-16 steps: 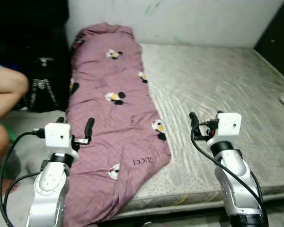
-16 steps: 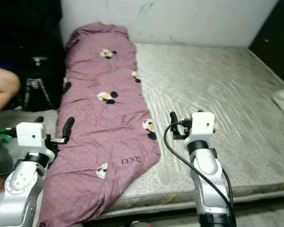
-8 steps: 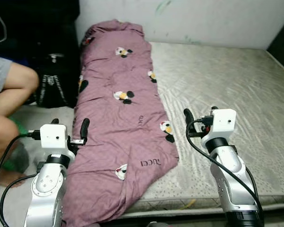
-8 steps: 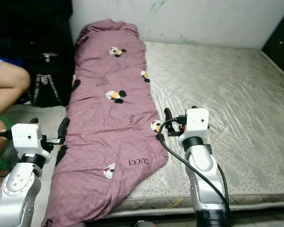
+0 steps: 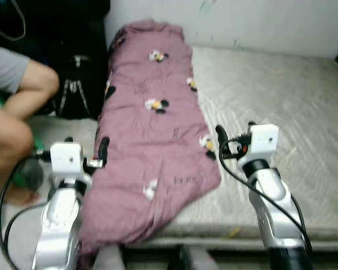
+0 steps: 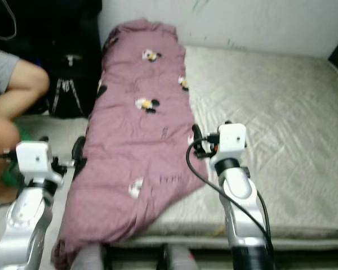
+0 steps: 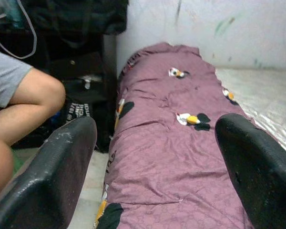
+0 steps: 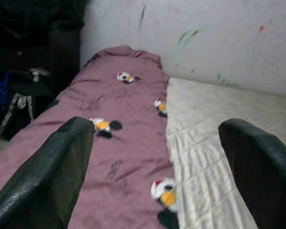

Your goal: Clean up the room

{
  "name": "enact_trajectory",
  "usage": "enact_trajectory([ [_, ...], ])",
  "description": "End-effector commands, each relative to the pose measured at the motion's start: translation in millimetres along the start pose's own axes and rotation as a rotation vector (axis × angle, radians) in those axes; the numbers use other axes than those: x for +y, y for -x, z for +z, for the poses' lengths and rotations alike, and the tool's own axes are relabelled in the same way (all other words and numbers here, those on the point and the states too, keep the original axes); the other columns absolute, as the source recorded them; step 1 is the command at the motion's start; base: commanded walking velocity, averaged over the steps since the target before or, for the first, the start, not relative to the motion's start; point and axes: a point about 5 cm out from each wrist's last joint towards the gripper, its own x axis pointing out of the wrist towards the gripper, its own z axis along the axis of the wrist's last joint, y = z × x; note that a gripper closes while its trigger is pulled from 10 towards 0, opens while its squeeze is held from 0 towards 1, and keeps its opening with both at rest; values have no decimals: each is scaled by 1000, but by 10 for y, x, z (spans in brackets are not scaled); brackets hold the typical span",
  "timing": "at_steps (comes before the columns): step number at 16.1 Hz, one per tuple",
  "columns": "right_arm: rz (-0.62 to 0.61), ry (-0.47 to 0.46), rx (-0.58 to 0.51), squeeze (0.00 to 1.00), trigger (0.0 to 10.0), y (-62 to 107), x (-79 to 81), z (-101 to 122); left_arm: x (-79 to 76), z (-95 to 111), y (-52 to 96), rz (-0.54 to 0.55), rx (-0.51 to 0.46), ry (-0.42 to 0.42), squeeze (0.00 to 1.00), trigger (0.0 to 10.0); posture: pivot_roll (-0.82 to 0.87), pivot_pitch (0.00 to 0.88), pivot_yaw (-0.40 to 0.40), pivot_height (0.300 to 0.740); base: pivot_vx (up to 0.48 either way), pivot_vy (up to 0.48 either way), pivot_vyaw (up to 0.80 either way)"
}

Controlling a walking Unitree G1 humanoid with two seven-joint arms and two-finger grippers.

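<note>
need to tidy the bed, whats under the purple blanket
The purple blanket lies lengthwise on the left side of the grey mattress, its lower corner hanging over the edge. Mattress shows beside it; whatever lies beneath is covered and cannot be seen.

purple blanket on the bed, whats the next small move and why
Probably reach the left gripper forward and down to the purple blanket. Both it and the right gripper hover open above the blanket's near end, which droops off the mattress unheld.

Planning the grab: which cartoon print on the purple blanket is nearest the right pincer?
The print on the blanket's edge beside the bare mattress, just left of the right pincer. The other prints sit farther up or further left.
</note>
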Motion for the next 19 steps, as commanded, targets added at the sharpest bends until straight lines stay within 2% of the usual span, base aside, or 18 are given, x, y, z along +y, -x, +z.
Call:
enact_trajectory([
  [1, 3, 5, 5, 0, 10000, 13, -11, -13, -28, -13, -9, -9, 13, 11, 0, 10000, -59, 50, -83, 605, 0, 0, 0],
  [8, 5, 6, 4, 0, 10000, -7, 11, -7, -54, 12, -40, -19, 9, 21, 0, 10000, -60, 64, -84, 605, 0, 0, 0],
  [10, 5, 10, -1, 0, 10000, -27, 9, 15, -81, 34, -51, -41, 9, 47, 0, 10000, -63, 73, -83, 605, 0, 0, 0],
  [19, 15, 4, 7, 0, 10000, -1, 48, -21, -92, 53, -2, -49, 16, 61, 0, 10000, -51, 71, -80, 605, 0, 0, 0],
])
